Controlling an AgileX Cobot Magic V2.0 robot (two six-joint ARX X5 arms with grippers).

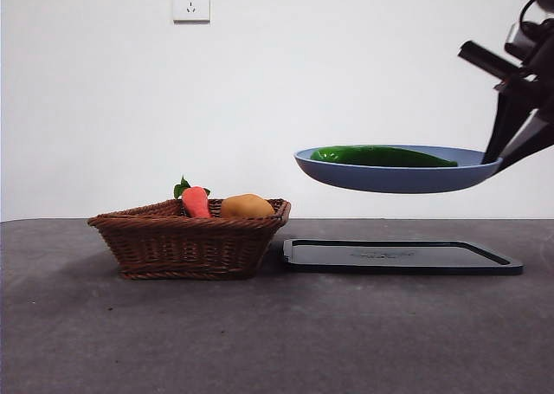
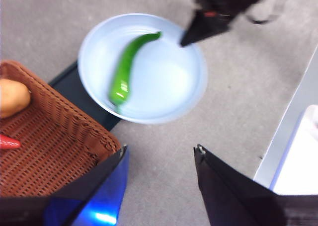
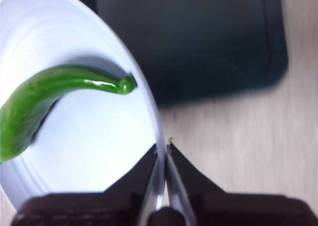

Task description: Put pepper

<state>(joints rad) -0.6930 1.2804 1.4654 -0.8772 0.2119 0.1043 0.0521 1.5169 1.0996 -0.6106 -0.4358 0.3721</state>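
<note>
Right gripper [image 3: 162, 147] clamped on plate [image 1: 394, 178] rim, pepper [image 1: 381, 157] aboard; keep level. Left gripper [image 2: 160, 154] apart, empty.

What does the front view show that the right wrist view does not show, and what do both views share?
Only the front view shows the wicker basket with its carrot-like vegetable and orange-yellow fruit, the wall socket, and that the blue plate hangs above the black tray. Both views show the right gripper shut on the plate's rim. Both show the pepper lying on the plate, over the tray.
</note>
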